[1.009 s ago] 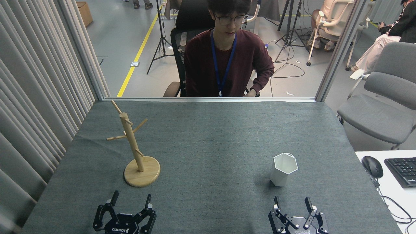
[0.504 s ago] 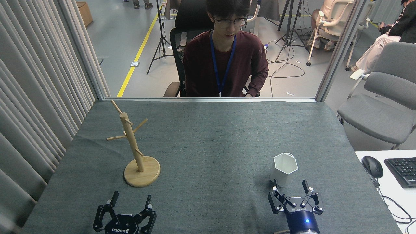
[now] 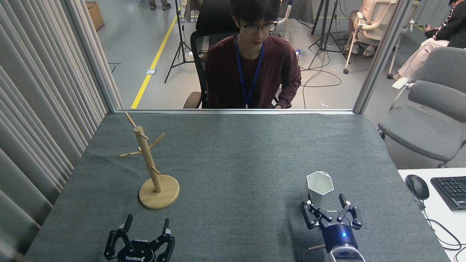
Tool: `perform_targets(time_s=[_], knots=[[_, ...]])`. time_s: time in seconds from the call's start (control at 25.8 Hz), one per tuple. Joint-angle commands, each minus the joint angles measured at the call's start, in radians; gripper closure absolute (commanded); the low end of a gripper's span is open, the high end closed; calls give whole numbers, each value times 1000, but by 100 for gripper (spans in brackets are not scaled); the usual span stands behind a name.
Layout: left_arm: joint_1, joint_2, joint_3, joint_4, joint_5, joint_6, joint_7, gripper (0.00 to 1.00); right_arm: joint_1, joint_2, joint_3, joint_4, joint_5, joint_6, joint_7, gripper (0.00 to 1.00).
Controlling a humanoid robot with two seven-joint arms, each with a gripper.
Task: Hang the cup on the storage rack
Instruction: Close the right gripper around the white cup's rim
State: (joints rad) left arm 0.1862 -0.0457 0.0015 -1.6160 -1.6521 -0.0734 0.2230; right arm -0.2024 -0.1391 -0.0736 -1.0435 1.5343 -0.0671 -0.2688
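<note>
Cup (image 3: 319, 187) stands upright on your worktop (image 3: 236, 163), well right of the rack (image 3: 151, 165); your right gripper (image 3: 325, 203), jaws spread and empty, sits just beside it for grasping. Left gripper (image 3: 146, 225) idles open.

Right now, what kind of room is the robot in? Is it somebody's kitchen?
Not a kitchen. It looks like a robot test lab or workshop: tripod stands on a bare floor with a yellow line, office chairs, and a keyboard and mouse beside the grey table.
</note>
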Motion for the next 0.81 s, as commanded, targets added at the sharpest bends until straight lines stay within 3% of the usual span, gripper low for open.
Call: perform_targets(time_s=[0.0, 0.78], knots=[[-1, 1, 0, 2, 0, 0, -1, 0, -45, -2, 0, 62, 0, 7, -4, 1], [-13, 9, 0, 18, 0, -2, 1, 0, -118, 19, 17, 183, 9, 26, -21, 1]])
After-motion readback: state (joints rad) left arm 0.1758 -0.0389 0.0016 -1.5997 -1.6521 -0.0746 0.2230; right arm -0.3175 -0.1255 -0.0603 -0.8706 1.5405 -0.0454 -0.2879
